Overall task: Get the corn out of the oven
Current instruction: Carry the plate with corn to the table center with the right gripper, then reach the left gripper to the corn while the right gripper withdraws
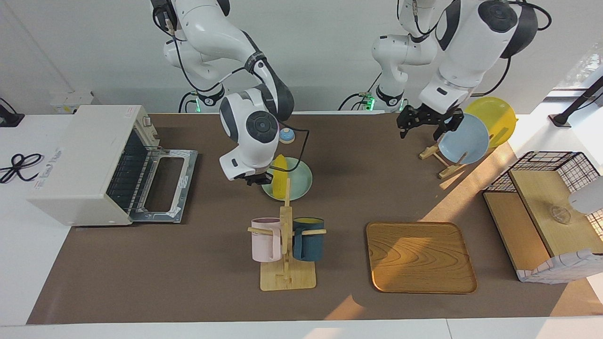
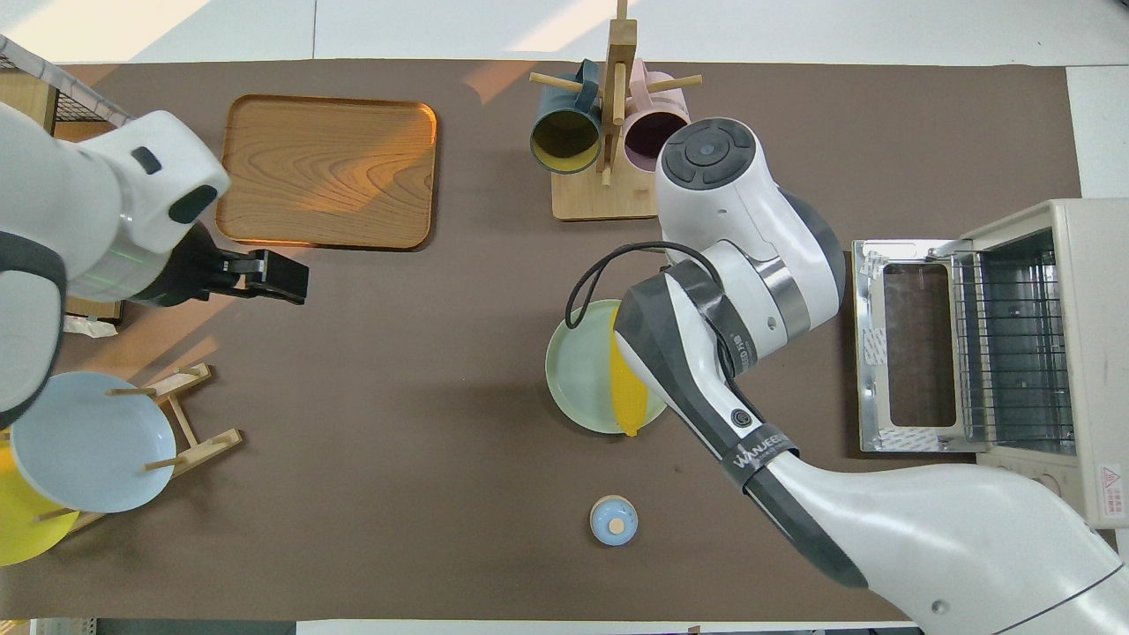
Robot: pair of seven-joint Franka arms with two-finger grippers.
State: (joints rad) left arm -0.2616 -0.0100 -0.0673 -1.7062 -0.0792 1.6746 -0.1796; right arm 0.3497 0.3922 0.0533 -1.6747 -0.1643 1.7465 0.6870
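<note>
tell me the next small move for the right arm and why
Probably lift the right gripper clear, toward the oven end. The corn already lies on the green plate, out of the oven, whose door hangs open with a bare rack. The right gripper is shut beside the plate, holding nothing. The left gripper waits open by the plate rack.
</note>
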